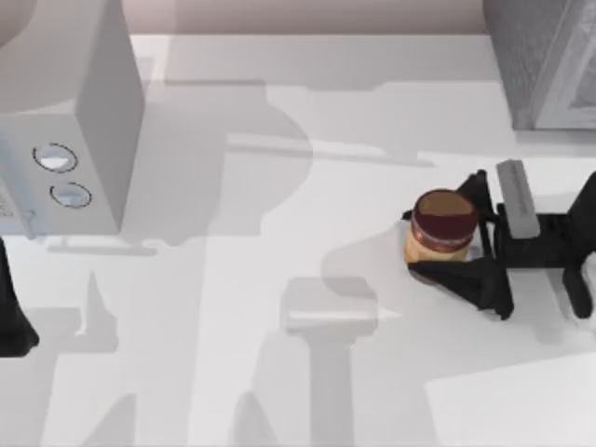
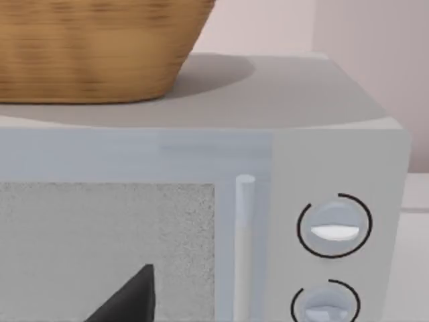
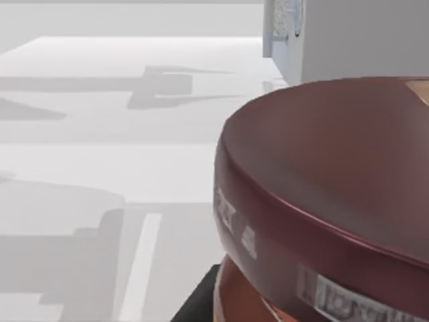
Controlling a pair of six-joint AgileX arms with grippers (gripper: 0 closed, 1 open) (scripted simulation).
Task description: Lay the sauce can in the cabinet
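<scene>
From the top view, we judge the task to be at its early stage: the sauce can [image 1: 440, 234] stands upright on the worktop [image 1: 279, 391], at about three o'clock from the middle, while the cabinet [image 1: 540, 56] sits well apart at the one o'clock corner, so the lift, the carry and the laying inside are all left to do. Our right end effector [image 1: 456, 244] reaches in from three o'clock with its fingers spread to either side of the can, one at the twelve o'clock side and one at the six o'clock side; they look close against it, but we cannot tell whether they grip it yet. Our left arm [image 1: 11, 307] stays parked at the nine o'clock edge, near the pale box with two knobs [image 1: 70, 121]. In the left wrist view, we face that box [image 2: 201, 201], a woven basket [image 2: 87, 47] on top of it, with a dark fingertip [image 2: 131, 298] before its panel. In the right wrist view, the can's maroon lid [image 3: 335, 188] looms close.
</scene>
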